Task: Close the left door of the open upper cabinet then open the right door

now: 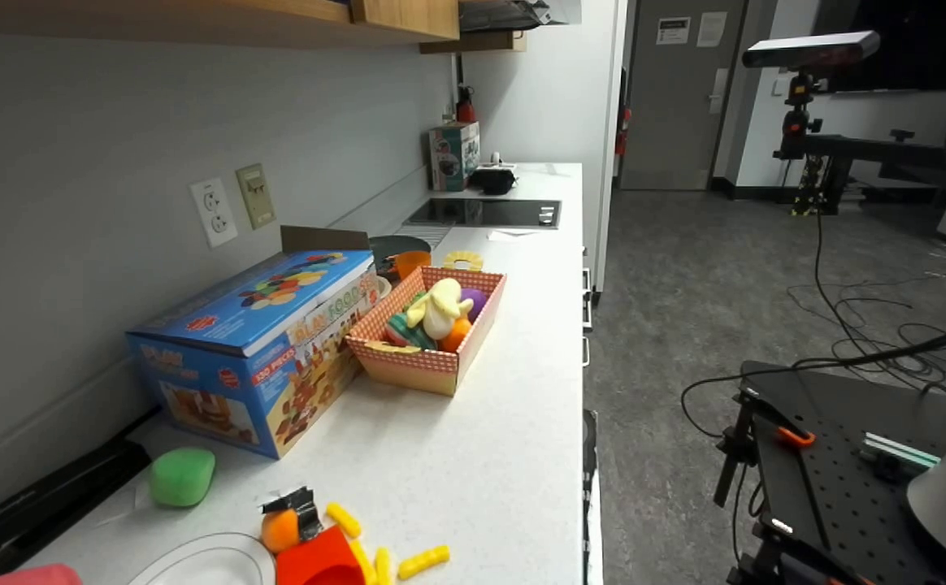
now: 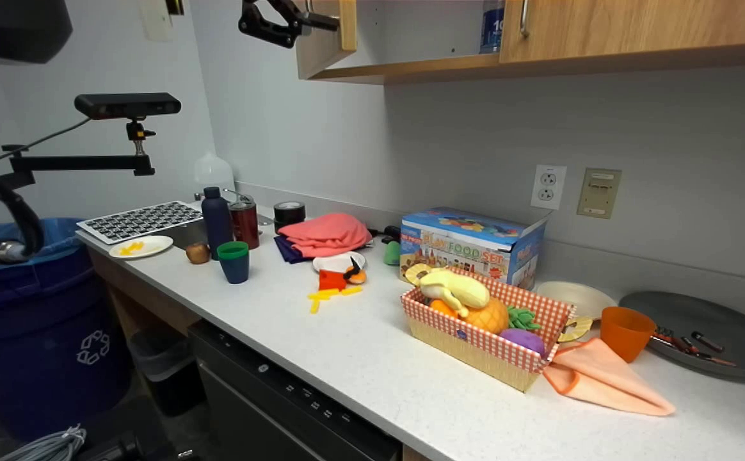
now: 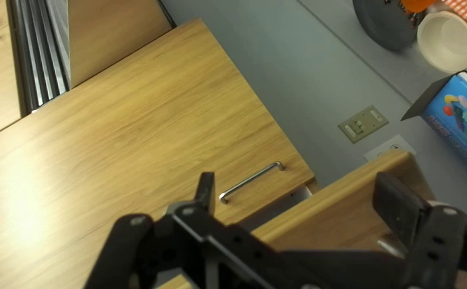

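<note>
Upper cabinet of light tan wood, wall-mounted just beside the claw, high over the white tabletop. Its left door stands swung out, and in the wrist view that door's edge runs through the gap between the claw's two fingers. They are spread well apart, so the claw is released; whether either finger touches the wood cannot be told. Past the fingertips, the right door is closed, its slim metal handle showing just beside the finger on the picture's left. In an exterior view, the cabinet's interior is to the picture's right of the claw, with a blue-labelled bottle inside. Well below the claw, a play food box and a checked basket sit on the tabletop.
</note>
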